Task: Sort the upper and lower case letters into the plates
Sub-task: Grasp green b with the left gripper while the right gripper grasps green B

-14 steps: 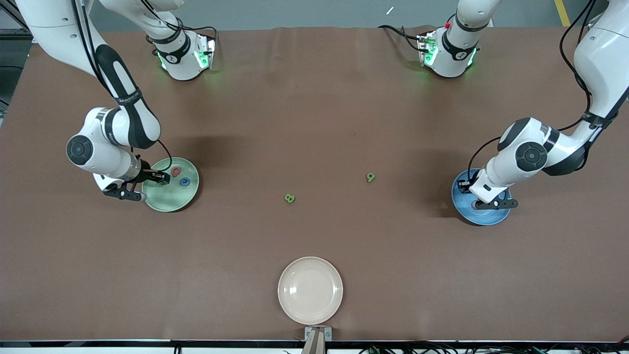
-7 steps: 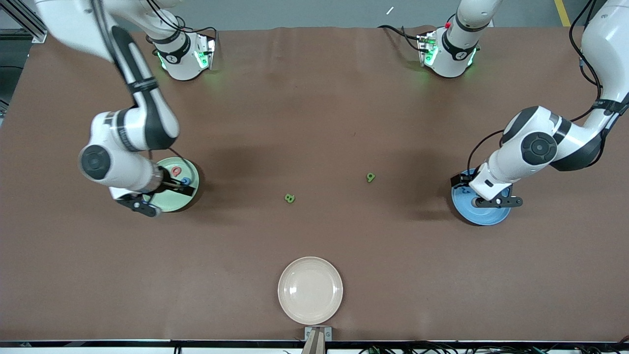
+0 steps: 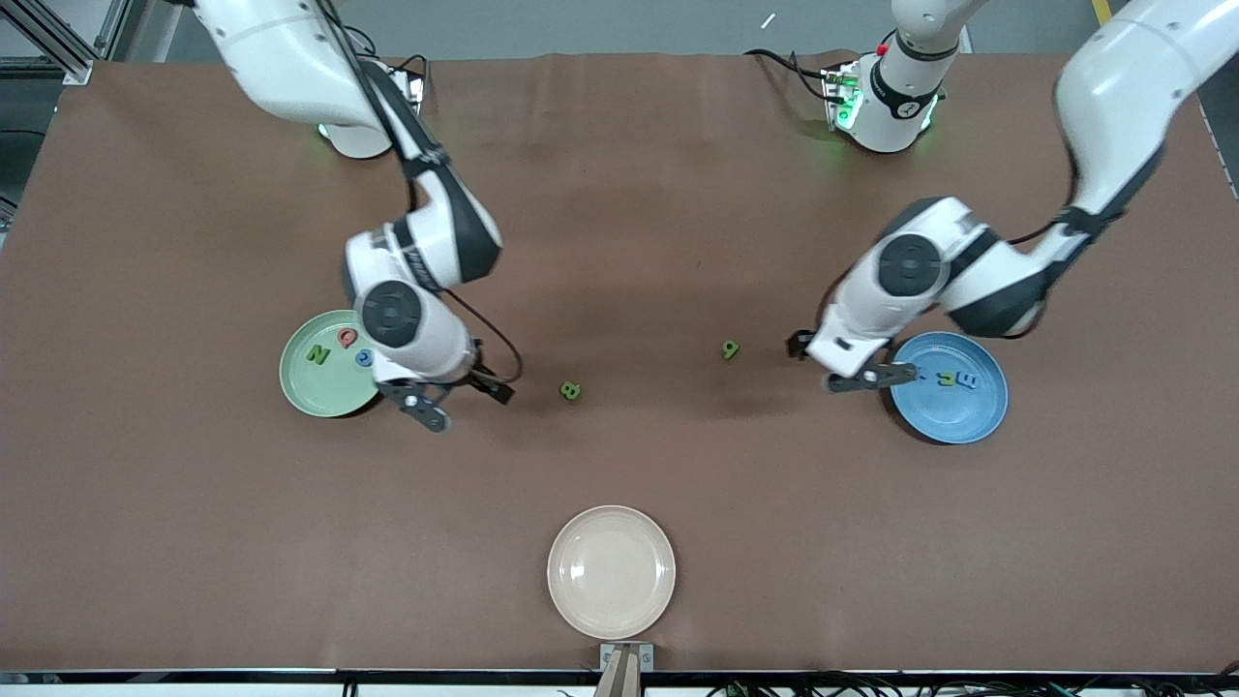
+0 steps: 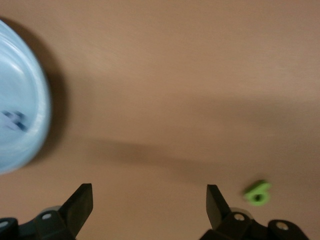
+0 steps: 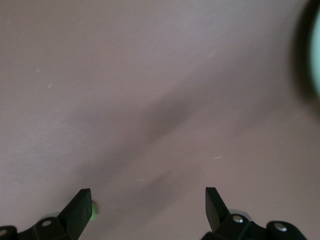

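Observation:
The pale green plate (image 3: 324, 395) holds a green letter (image 3: 317, 355), a red one (image 3: 347, 338) and a blue one (image 3: 364, 357). The blue plate (image 3: 953, 418) holds small blue and green letters (image 3: 964, 379). Two green letters lie loose mid-table, one (image 3: 571, 390) toward the right arm's end and the other (image 3: 731, 349) toward the left arm's end. My right gripper (image 3: 467, 407) hangs open and empty over bare table between the green plate and the first loose letter (image 5: 93, 209). My left gripper (image 3: 850, 362) is open and empty between the blue plate (image 4: 20, 125) and the second loose letter (image 4: 257, 192).
A cream-white dish (image 3: 611, 571) sits empty near the table's front edge, nearest to the front camera. Brown cloth covers the table. The green plate's edge (image 5: 315, 50) shows in the right wrist view.
Both grippers opened over their plates, then swung away toward the table's middle. A green letter now lies in the green plate, and letters show in the blue plate.

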Available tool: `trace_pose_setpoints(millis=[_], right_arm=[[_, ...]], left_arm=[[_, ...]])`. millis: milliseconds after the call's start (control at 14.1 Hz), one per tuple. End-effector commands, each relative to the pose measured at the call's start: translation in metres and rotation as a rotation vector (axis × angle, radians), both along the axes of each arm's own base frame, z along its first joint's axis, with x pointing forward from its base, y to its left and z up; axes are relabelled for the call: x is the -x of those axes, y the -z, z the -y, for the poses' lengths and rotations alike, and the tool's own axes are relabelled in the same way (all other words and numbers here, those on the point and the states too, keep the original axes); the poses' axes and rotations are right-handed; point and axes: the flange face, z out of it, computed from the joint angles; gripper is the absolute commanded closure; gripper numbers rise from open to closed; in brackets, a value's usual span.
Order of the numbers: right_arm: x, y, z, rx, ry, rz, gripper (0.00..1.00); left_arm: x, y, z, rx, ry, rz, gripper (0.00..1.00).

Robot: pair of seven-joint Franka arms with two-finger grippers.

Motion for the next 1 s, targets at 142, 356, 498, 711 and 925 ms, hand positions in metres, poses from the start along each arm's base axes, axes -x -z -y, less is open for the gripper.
trace_pose_setpoints(millis=[142, 356, 498, 711, 925], right_arm=[[0.005, 0.035, -0.056, -0.021, 0.054, 0.071, 0.0], [0.015, 0.055, -0.074, -0.034, 0.042, 0.103, 0.01], [0.024, 0.059, -0.09, -0.04, 0.008, 0.124, 0.13], [0.029, 0.066, -0.093, -0.029, -0.05, 0.126, 0.29], [0.029, 0.073, -0.093, -0.027, -0.087, 0.127, 0.41]], left_arm=[[-0.002, 0.023, 0.071, -0.034, -0.305, 0.028, 0.0], [0.003, 0.022, 0.086, -0.001, -0.542, 0.022, 0.0], [0.005, 0.023, 0.091, 0.055, -0.581, 0.03, 0.0], [0.009, 0.038, 0.091, 0.069, -0.719, 0.014, 0.0], [0.021, 0.058, 0.088, 0.059, -0.743, 0.011, 0.0]])
